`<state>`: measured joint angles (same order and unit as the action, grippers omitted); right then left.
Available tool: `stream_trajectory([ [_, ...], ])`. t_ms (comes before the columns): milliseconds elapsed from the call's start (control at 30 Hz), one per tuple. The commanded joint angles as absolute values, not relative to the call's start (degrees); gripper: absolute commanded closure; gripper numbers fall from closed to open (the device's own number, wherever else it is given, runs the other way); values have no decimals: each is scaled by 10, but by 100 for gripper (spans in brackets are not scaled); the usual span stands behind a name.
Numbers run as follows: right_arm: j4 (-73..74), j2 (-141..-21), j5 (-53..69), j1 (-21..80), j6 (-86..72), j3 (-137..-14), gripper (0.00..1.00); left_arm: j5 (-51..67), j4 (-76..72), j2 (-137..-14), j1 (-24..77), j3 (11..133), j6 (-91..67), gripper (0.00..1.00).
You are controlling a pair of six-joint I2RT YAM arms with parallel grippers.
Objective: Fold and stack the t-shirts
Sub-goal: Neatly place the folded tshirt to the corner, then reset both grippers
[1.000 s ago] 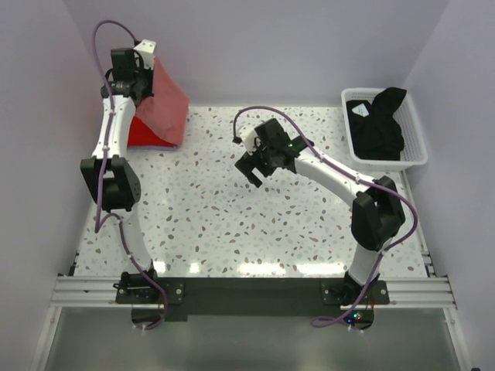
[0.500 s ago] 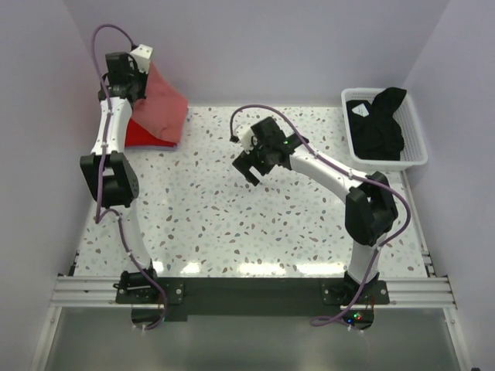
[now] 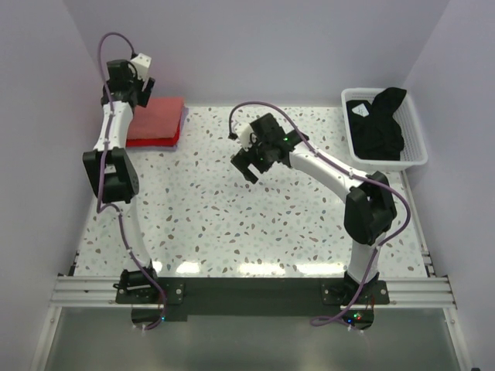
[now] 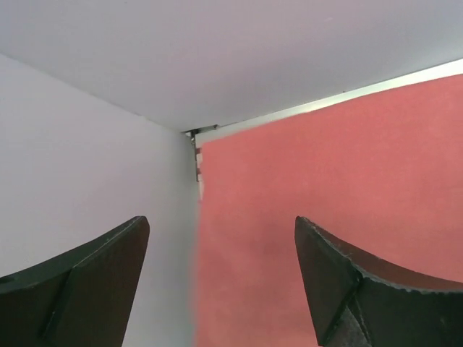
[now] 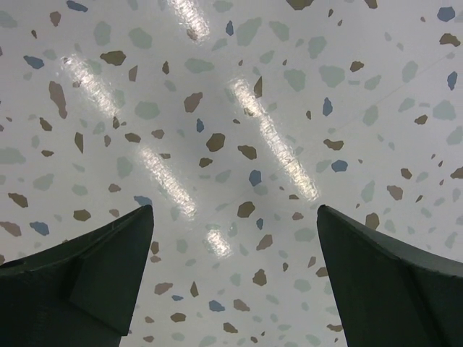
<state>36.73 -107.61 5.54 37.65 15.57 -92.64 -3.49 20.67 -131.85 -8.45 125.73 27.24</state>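
The salmon-pink t-shirt (image 3: pixel 161 114) lies folded flat at the table's far left corner, on top of the bright red t-shirt (image 3: pixel 148 141), of which only the front edge shows. My left gripper (image 3: pixel 138 91) hovers over the stack's back left edge, open and holding nothing. In the left wrist view the pink cloth (image 4: pixel 340 181) fills the space below my left gripper (image 4: pixel 221 225). The black t-shirt (image 3: pixel 379 124) lies crumpled in the white basket (image 3: pixel 422 148) at the far right. My right gripper (image 3: pixel 249 167) hangs open over the bare table, (image 5: pixel 235 210) in its own view.
The speckled table (image 3: pixel 232 224) stretches between the two arms. Pale walls close in on the left, back and right; the left wall (image 4: pixel 87 159) stands right beside the shirt stack. The basket sits against the right wall.
My left gripper has opened and let go of the pink t-shirt, which has dropped from a raised drape to lie flat on the red one. The right arm stayed almost still.
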Motion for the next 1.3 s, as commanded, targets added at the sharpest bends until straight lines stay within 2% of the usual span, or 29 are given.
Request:
stream_trajectory([
  [0,380,-1058,64,377,150,-948,1,-57,170,-1297,-98,1260,272,11],
  [233,373,-1028,64,371,141,-944,1,-34,213,-1233,-105,1252,239,3],
  [267,373,-1026,67,367,138,-944,1,-18,238,-1218,-105,1252,236,0],
  [533,383,-986,92,295,93,-943,1,151,417,-1150,-84,1258,194,0],
  [667,391,-963,120,223,60,-931,1,90,452,-1086,-17,1196,196,0],
  [833,393,-898,149,136,38,-873,1,118,441,-980,46,1031,154,0],
  [933,396,-840,145,117,47,-803,1,124,406,-933,62,913,135,0],
  [1067,403,-760,151,112,55,-686,1,130,371,-847,77,757,121,0],
  [1267,413,-636,149,112,62,-570,1,114,340,-752,81,614,119,0],
])
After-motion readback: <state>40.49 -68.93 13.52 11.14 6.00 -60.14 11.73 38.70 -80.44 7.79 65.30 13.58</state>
